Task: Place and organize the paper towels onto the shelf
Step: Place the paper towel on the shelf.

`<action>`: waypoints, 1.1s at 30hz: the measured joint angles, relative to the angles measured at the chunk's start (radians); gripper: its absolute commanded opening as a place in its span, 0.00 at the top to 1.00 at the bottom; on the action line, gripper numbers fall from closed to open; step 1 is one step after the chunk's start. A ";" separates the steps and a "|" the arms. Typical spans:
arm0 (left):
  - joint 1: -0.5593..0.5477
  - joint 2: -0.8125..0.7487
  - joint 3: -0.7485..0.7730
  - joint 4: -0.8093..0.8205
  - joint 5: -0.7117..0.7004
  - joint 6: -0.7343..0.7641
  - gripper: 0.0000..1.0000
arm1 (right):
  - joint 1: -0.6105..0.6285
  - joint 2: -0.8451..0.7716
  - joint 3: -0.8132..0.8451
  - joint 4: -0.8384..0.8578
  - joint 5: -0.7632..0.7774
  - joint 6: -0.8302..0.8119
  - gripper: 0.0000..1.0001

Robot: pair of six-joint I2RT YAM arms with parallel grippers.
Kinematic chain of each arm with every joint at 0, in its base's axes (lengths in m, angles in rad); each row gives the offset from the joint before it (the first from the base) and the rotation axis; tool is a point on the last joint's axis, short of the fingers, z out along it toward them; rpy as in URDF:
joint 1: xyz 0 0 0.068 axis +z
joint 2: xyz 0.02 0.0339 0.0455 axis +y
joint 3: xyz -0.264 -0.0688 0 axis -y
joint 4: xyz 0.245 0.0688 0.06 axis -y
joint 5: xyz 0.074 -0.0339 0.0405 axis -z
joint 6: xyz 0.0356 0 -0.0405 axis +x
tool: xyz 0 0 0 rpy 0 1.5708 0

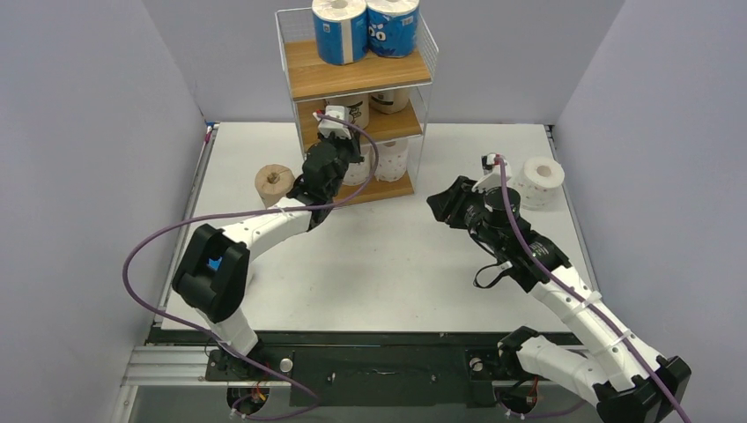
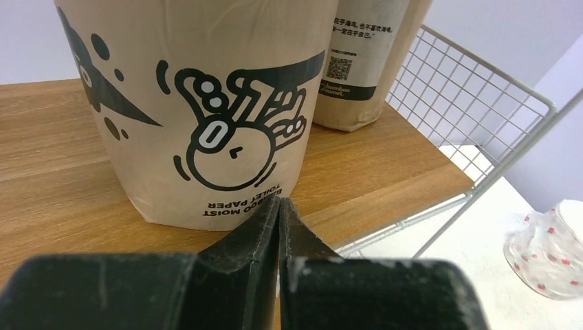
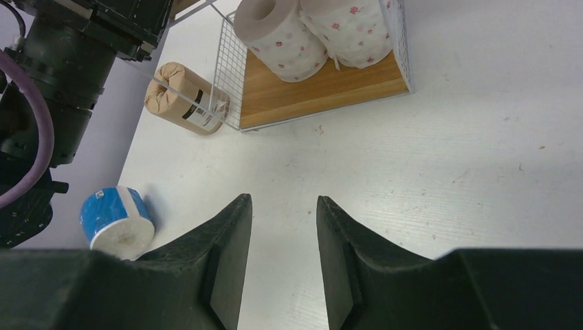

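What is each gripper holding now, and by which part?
Nothing is held. The left gripper is shut, empty, near a tan roll on the shelf; the right gripper is open, empty, above the table.

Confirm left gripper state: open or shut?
Shut. In the left wrist view the left gripper has its fingers pressed together, nothing between them, tips by the base of the tan roll on the shelf.

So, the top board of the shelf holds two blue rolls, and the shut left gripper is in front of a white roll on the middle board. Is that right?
Not quite: in front of the shut left gripper stands a tan-brown roll, not a white one, as the left wrist view shows. It is on the middle board, and the top board does hold two blue rolls.
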 measured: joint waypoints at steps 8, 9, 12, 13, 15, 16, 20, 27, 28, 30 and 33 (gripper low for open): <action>0.001 0.061 0.039 0.027 -0.035 0.009 1.00 | 0.000 -0.054 -0.012 -0.004 0.042 -0.024 0.64; 0.001 0.068 0.045 0.035 -0.037 0.011 1.00 | 0.000 -0.057 -0.013 -0.003 0.045 -0.025 0.64; 0.001 0.088 0.070 0.038 -0.038 0.012 1.00 | 0.000 -0.061 -0.019 -0.003 0.049 -0.026 0.64; 0.001 0.093 0.075 0.039 -0.039 0.013 1.00 | 0.000 -0.061 -0.020 -0.004 0.050 -0.026 0.64; 0.001 0.101 0.085 0.039 -0.039 0.015 1.00 | 0.000 -0.061 -0.024 -0.004 0.052 -0.026 0.64; 0.001 0.101 0.086 0.039 -0.039 0.015 1.00 | 0.000 -0.061 -0.025 -0.005 0.053 -0.026 0.64; 0.001 0.098 0.080 0.044 -0.040 0.015 0.99 | 0.000 -0.063 -0.025 -0.005 0.053 -0.026 0.64; 0.001 0.002 -0.019 0.073 -0.083 0.032 0.99 | 0.000 -0.074 -0.029 -0.003 0.060 -0.026 0.64; 0.001 -0.015 -0.031 0.082 -0.095 0.038 0.99 | 0.000 -0.075 -0.031 -0.003 0.060 -0.026 0.64; 0.001 -0.042 -0.048 0.105 -0.122 0.048 0.99 | 0.000 -0.075 -0.033 -0.003 0.060 -0.026 0.64; 0.002 -0.054 -0.053 0.134 -0.160 0.064 0.99 | 0.000 -0.075 -0.036 -0.002 0.060 -0.026 0.64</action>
